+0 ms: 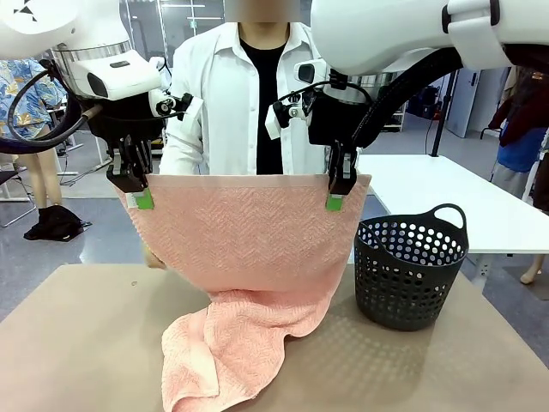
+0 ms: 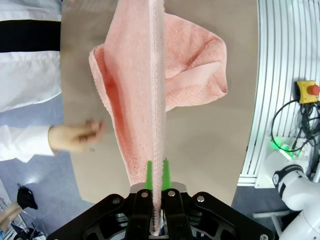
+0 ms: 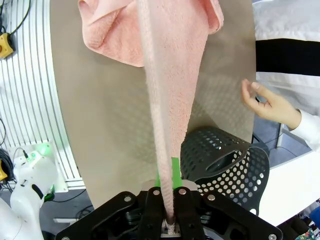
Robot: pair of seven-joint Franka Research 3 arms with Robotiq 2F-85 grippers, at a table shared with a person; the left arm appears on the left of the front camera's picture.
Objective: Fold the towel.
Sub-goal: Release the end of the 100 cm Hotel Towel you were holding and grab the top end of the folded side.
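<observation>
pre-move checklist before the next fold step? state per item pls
1. Grip of left gripper on its top corner of the towel: ok, shut on it.
2. Grip of right gripper on the other top corner: ok, shut on it.
3. Top edge level between the grippers: ok.
4. Lower end spread flat: not ok, bunched on the table.
5. Gap to basket: cannot tell; the towel's side edge hangs close beside it.
6. Towel free of the person's hands: ok, both apart from it.
</observation>
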